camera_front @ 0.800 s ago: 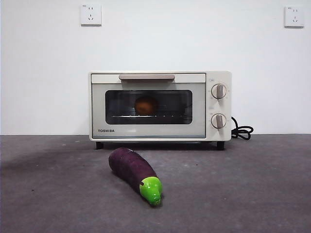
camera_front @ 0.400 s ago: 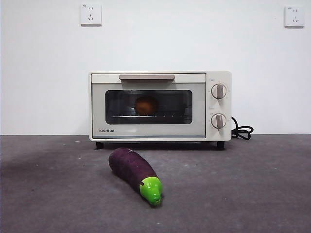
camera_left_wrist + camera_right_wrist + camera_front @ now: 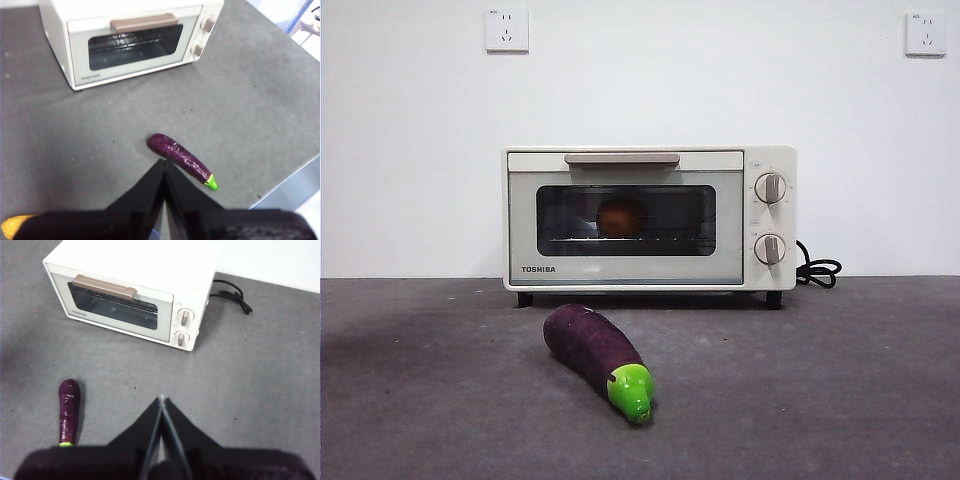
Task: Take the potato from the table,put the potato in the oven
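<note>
Left gripper (image 3: 163, 164): jaws pressed together to a point, holding nothing, raised above the table with the eggplant just beyond its tip
Right gripper (image 3: 162, 400): jaws closed tip to tip, empty, raised above bare table in front of the oven's knob side
Front view arms: neither shows
Potato (image 3: 620, 217): inside the oven, on the wire rack, seen as an orange-brown round shape through the door glass, slightly left of the window's centre
Oven (image 3: 648, 218): cream-white, TOSHIBA on the lower left of the door, door shut, beige bar handle on top, two knobs stacked on the right, black cord (image 3: 817, 268) coiled at its right rear
Table (image 3: 840, 380): dark grey, mottled matte, runs up to the wall; oven stands at the back on short dark feet
Eggplant (image 3: 597, 357): dark purple, green tip pointing toward the front camera and a bit right, lying on the table in front of the oven, apart from it
Yellow-orange item (image 3: 15, 226): at the left wrist picture's edge by the gripper body, too cropped to tell what
Room: plain white wall, two white sockets high up, one left (image 3: 507, 30), one right (image 3: 925, 34)
Change vs earlier frames: none seen; potato, oven door and eggplant all sit the same
</note>
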Controlling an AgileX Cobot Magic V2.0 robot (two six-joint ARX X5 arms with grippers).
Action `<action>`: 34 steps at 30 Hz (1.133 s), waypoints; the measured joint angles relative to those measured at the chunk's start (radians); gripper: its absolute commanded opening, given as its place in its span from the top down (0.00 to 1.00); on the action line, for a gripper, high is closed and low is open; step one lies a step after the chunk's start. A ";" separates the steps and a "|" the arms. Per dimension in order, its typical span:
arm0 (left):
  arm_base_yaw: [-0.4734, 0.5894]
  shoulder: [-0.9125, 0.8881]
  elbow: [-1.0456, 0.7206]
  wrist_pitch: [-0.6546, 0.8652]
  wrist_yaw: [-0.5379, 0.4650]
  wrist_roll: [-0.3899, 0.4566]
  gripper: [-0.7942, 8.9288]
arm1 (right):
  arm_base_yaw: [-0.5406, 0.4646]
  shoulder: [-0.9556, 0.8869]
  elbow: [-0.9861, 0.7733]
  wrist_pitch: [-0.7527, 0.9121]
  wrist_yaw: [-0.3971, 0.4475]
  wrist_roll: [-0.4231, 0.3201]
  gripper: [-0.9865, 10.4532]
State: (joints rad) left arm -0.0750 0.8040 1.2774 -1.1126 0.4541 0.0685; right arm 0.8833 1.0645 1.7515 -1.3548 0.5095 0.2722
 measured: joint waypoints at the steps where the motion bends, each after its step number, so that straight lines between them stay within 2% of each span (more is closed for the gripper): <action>1: 0.000 0.011 0.000 0.000 0.000 0.000 0.92 | 0.000 0.000 0.000 0.000 0.000 0.000 0.91; 10: 0.001 0.162 0.000 0.003 -0.010 0.000 0.92 | 0.000 0.000 0.000 0.000 0.000 0.000 0.91; 15: 0.003 0.129 0.000 0.032 -0.013 0.002 0.92 | 0.000 0.000 0.000 0.000 0.000 0.000 0.91; 17: 0.010 0.101 -0.001 0.066 -0.014 0.030 0.92 | 0.000 0.000 0.000 0.000 0.000 -0.001 0.91; 22: 0.031 0.010 -0.094 0.270 -0.014 0.116 0.92 | 0.000 0.000 0.000 0.000 0.000 -0.003 0.91; 28: 0.042 -0.148 -0.422 0.665 -0.018 0.143 0.92 | 0.000 0.000 0.000 0.000 0.000 -0.003 0.91; 34: 0.042 -0.334 -0.759 0.915 -0.161 0.164 0.92 | 0.000 0.000 0.000 0.000 0.000 -0.003 0.91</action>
State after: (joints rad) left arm -0.0334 0.4702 0.5182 -0.1974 0.2935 0.2329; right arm 0.8833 1.0645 1.7515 -1.3548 0.5095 0.2691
